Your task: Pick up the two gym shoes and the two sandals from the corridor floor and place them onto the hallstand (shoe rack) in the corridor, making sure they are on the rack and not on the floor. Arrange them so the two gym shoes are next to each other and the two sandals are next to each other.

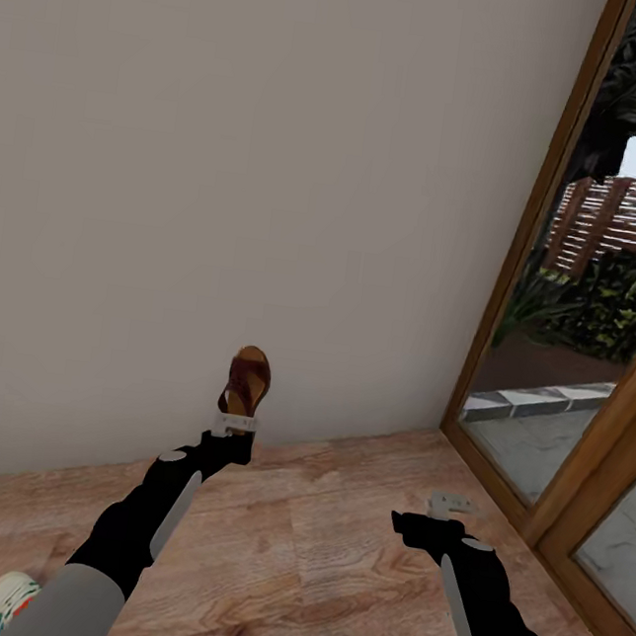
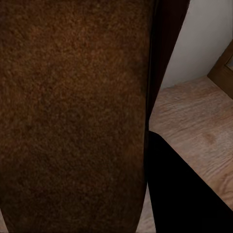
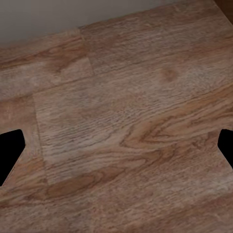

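Note:
A dark brown sandal with a tan footbed stands upright above the corridor floor, held at its lower end by my left gripper, which is shut on it. Up close in the left wrist view, the sandal's brown leather covers most of the picture beside one black finger. A white gym shoe with green and red marks lies on the floor at the bottom left, partly hidden by my left arm. My right gripper hangs open over bare floor, its black fingertips wide apart. The hallstand is out of view.
A plain pale wall stands close ahead. On the right, a wood-framed glass door looks out on a garden and paving.

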Motion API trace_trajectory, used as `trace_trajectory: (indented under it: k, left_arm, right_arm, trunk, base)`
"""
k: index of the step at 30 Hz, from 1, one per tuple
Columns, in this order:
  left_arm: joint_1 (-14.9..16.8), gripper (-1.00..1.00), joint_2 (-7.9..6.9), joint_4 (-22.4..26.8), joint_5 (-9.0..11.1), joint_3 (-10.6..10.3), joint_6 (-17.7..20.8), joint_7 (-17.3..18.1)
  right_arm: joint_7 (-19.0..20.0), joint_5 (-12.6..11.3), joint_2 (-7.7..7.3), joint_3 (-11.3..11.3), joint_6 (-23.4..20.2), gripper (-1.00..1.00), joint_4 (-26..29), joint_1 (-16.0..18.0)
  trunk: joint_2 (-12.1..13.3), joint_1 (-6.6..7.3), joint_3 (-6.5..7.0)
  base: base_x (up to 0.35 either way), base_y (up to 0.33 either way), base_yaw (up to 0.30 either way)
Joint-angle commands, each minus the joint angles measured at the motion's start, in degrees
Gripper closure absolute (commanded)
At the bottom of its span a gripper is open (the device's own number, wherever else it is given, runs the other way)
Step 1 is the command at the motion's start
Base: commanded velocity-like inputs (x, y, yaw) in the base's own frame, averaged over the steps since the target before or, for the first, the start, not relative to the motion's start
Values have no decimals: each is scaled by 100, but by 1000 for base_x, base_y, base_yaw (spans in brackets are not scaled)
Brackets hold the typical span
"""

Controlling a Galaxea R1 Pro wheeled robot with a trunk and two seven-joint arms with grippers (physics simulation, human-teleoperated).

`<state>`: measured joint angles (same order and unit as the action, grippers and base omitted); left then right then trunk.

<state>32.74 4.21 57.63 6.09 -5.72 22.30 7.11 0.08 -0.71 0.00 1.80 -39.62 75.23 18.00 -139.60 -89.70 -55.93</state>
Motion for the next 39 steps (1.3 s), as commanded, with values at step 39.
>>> trace_trajectory:
  k: [39]
  left_arm:
    - [-304,100,-16,-20,462,1248,-1888,-8]
  right_arm:
    - [1,-8,0,5,-29,-100,9,1]
  trunk:
    - [-3,1,-100]
  base:
    - [2,0,294]
